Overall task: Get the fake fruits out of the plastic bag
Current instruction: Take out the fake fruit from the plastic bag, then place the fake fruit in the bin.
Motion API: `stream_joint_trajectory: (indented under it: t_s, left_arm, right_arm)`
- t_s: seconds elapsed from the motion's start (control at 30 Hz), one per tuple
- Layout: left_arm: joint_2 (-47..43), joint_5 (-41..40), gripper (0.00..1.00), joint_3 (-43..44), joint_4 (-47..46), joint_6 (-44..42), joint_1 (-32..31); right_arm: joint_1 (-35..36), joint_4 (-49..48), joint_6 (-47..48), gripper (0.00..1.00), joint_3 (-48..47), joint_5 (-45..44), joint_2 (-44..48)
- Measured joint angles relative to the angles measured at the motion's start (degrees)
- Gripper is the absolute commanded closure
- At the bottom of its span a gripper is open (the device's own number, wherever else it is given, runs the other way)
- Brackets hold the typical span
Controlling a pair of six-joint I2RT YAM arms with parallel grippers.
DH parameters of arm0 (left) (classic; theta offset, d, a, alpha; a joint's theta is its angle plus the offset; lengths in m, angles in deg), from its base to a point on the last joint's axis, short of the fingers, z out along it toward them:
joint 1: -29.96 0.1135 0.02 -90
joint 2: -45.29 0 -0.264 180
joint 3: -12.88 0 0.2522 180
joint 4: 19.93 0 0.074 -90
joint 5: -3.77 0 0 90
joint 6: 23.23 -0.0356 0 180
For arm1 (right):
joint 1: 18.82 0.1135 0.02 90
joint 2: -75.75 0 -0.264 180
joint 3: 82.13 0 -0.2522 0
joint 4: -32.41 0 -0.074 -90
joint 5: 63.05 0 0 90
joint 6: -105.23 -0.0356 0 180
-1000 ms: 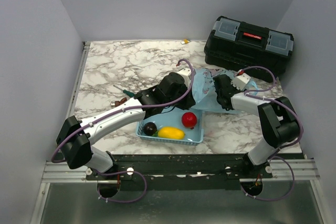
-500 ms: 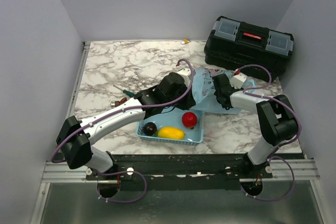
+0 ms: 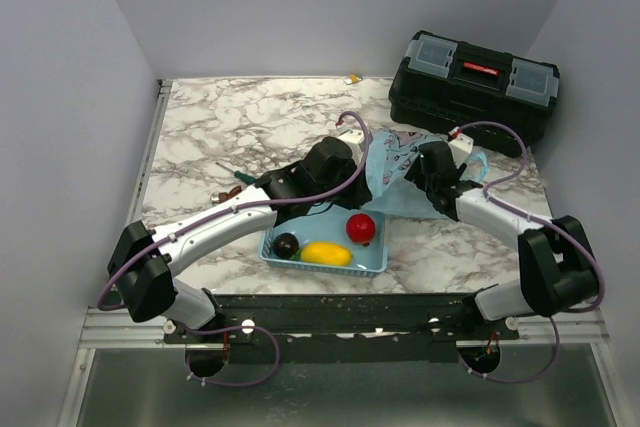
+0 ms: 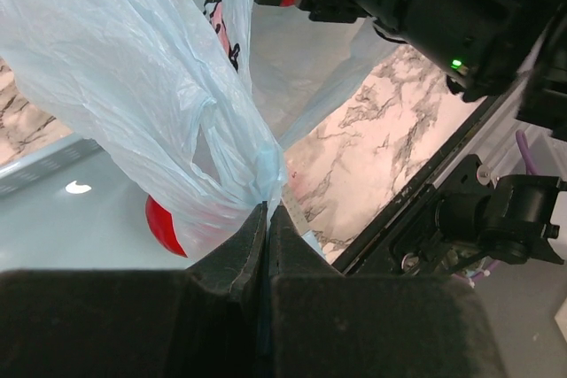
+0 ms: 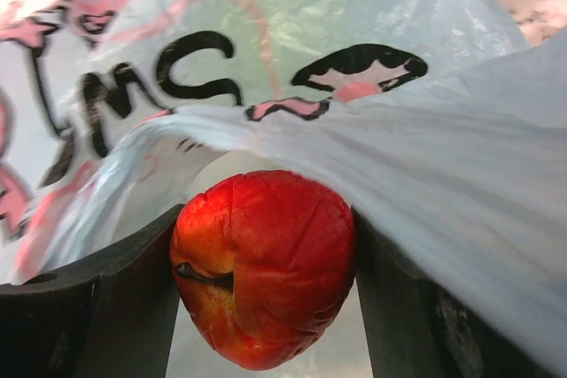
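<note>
Change: the right arm (image 3: 500,212) has swung its elbow out low to the right, and its wrist has drawn back a little from the bag's mouth. The left arm (image 3: 220,217) has kept its place.
Meaning: I'd judge one more fruit is on its way out, with the carry to the basket (image 3: 372,265) yet to come.
Left claw (image 4: 267,219): pinched tight on a gathered fold of the plastic bag (image 4: 133,86), holding the film up off the table (image 3: 230,127).
Right claw (image 5: 266,272): closed on a red fruit (image 5: 266,254), one finger on each flank, just under the bag's drooping lip.
Fruits already out: a yellow fruit (image 3: 326,253) and a red apple (image 3: 361,228) lie in the basket beside a dark plum (image 3: 287,244).
Bag: thin, crinkly, see-through pale blue, printed in pink and black. It sags in soft folds.
Red fruit: rounded, glossy and hard-looking, with a dark cleft down one side.
Basket: stiff pale-blue plastic, shallow and rectangular, just near of the bag.
</note>
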Motion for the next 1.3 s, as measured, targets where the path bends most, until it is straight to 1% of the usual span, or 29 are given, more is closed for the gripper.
stream_joint_trajectory:
  t_s: [0.23,0.47,0.5,0.53,0.67,0.83,0.93,1.07,1.17,1.23,1.3]
  left_arm:
    - [0.63,-1.11,1.0,1.49,1.01,-1.29,-0.11]
    - [1.07,-1.7,1.0,2.49,1.31,-1.9,-0.07]
    - [1.07,-1.68,1.0,2.49,1.38,-1.9,0.07]
    - [1.11,-1.68,1.0,2.49,1.42,-1.9,0.31]
    - [1.27,-1.57,1.0,2.51,1.51,-1.86,1.44]
    - [1.9,-0.79,1.0,2.51,1.49,-1.55,4.04]
    - [2.45,-0.57,1.0,2.51,1.51,-1.18,5.25]
    - [2.62,-0.09,1.0,2.51,1.51,-0.72,6.29]
    - [2.62,0.59,1.0,2.62,1.55,-0.57,6.99]
    - [2.62,1.03,1.0,2.89,1.68,-0.59,7.39]
    - [2.62,1.38,1.0,3.34,1.97,-0.63,7.74]
  right_arm:
    - [0.0,-1.36,2.71,0.9,0.76,8.87,9.29]
    - [0.0,-1.7,5.05,0.9,1.01,22.18,17.97]
    - [0.0,-1.7,5.16,0.9,1.07,25.75,18.93]
    - [0.0,-1.68,5.18,0.9,1.07,26.49,19.63]
    - [0.0,-0.46,5.09,0.91,1.51,35.01,21.64]
    - [0.96,-0.2,3.52,0.91,5.97,44.72,24.17]
    - [5.01,-0.31,2.95,0.9,8.92,47.36,25.94]
    - [14.69,-1.97,3.02,0.91,9.9,47.91,26.47]
    - [21.7,-5.42,3.39,0.9,10.38,46.01,25.66]
    - [24.35,-8.68,3.72,0.9,11.3,45.42,24.22]
    - [24.98,-11.28,4.33,0.9,11.8,44.76,21.44]
